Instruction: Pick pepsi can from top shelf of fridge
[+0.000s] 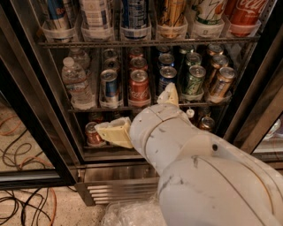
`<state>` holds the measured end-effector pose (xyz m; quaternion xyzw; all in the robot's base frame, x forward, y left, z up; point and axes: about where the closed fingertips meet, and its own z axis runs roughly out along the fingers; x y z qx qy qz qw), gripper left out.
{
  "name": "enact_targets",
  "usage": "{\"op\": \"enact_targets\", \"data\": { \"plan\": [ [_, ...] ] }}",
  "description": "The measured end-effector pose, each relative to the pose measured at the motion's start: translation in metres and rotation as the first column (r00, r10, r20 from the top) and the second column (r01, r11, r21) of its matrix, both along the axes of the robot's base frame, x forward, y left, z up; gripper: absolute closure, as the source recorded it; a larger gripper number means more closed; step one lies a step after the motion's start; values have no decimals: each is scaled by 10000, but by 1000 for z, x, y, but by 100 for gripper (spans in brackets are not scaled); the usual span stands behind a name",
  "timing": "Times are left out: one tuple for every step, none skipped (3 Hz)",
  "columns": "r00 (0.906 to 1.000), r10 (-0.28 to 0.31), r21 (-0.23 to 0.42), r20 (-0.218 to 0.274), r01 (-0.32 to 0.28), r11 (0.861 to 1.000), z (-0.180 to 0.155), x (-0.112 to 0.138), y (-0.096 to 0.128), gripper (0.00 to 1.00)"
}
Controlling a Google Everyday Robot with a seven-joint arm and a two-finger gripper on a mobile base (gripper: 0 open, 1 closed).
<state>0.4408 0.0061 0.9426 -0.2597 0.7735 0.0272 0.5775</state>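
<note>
The pepsi can (135, 13), tall, slim and deep blue, stands in a clear cup on the top shelf (146, 43), a thin wire rack in the fridge (27, 92). Only its lower part shows at the top edge of the view. My gripper (142, 114) is well below it, in front of the lower racks. It is open and empty, with one cream finger (114, 133) pointing left and the other (170, 94) pointing up. My white arm fills the lower right of the view.
More tall cans flank the pepsi can: a white one (95, 15), a gold one (171, 13) and a red Coca-Cola (245, 13). The middle rack holds a water bottle (75, 84) and short cans (139, 86). Cables (22, 207) lie on the floor at the left. A louvred base (119, 190) is below.
</note>
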Motion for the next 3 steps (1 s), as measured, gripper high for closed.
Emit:
{"op": "enact_targets", "data": {
  "plan": [
    [10000,-1,0,1,1,10000,0,0,0,0],
    [9970,-519,447,576,494,9978,14,12,-13,0],
    [9858,-972,1173,1367,813,9898,34,38,-28,0]
  ]
}}
